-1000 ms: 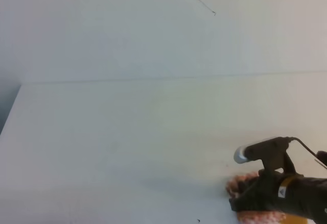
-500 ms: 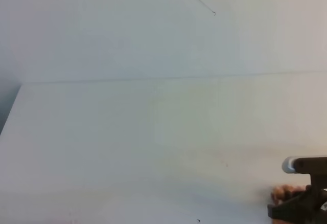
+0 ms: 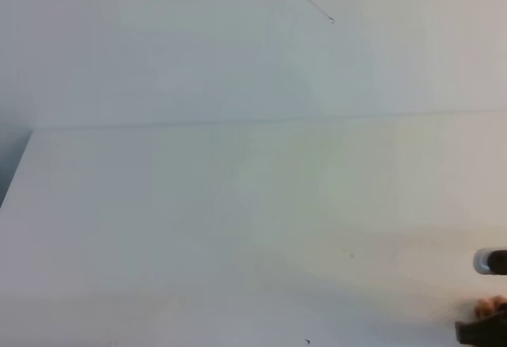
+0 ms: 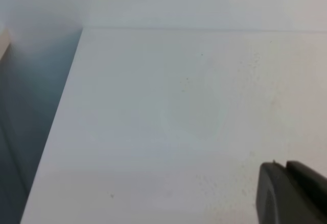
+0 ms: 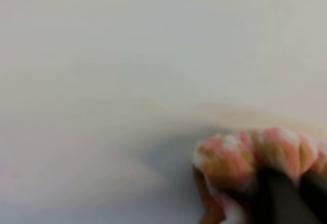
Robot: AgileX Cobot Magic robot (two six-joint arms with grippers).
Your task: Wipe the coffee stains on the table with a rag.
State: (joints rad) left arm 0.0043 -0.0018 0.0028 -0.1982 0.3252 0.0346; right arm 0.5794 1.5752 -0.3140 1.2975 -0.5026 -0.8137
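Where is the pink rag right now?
The rag is pinched in the right gripper, low at the right edge of the table in the high view.

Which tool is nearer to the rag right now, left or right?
Right. The right tool is shut on the rag at the table's near right corner. The left tool has no rag in its view.

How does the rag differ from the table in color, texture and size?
The rag is orange-pink with white mottling; the table is plain white. The rag is soft and bunched; the table is flat and smooth. The rag is small; the table fills every view.
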